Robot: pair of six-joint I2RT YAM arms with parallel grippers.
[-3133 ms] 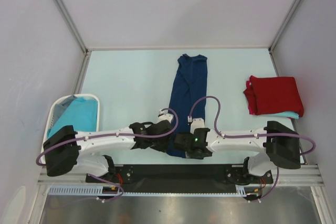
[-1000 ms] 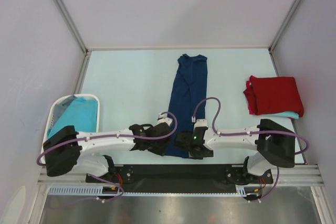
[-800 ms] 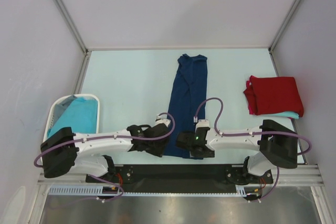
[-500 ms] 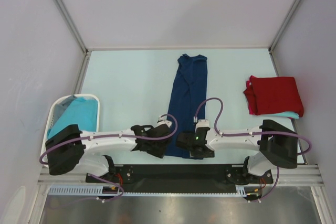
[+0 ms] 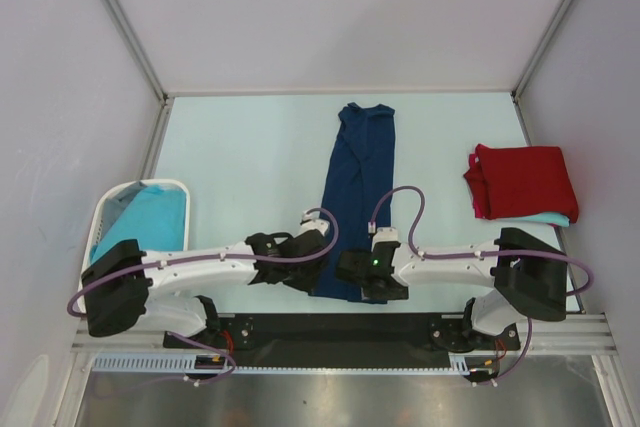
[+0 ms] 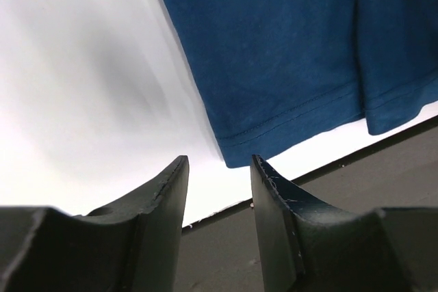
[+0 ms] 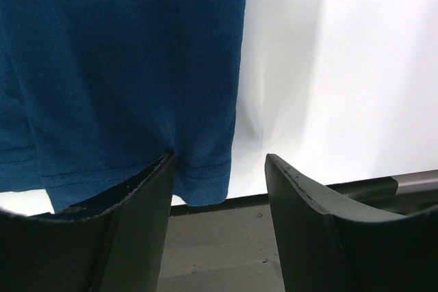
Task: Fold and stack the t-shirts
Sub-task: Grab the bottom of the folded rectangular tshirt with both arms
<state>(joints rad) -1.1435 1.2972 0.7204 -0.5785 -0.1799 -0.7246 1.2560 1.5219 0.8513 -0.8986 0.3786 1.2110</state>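
Observation:
A navy blue t-shirt (image 5: pixel 358 177) lies folded lengthwise as a long strip in the middle of the table, collar far, hem at the near edge. My left gripper (image 5: pixel 312 279) is open and empty just off the hem's left corner; in the left wrist view the gripper (image 6: pixel 219 162) sits just short of the shirt (image 6: pixel 274 46). My right gripper (image 5: pixel 368 287) is open at the hem's right corner; in the right wrist view the gripper (image 7: pixel 219 158) straddles that corner of the shirt (image 7: pixel 123 66), with its left finger (image 7: pixel 137 210) over the cloth.
A folded red t-shirt (image 5: pixel 525 180) lies on a turquoise one (image 5: pixel 552 219) at the right. A white basket (image 5: pixel 108 209) at the near left holds a turquoise t-shirt (image 5: pixel 145 219). The black rail (image 5: pixel 330 329) runs along the near edge. White walls enclose the table.
Since three seconds ago both grippers have moved only slightly, staying near the hem corners. In the last half second they have hardly moved. The shirt lies as before.

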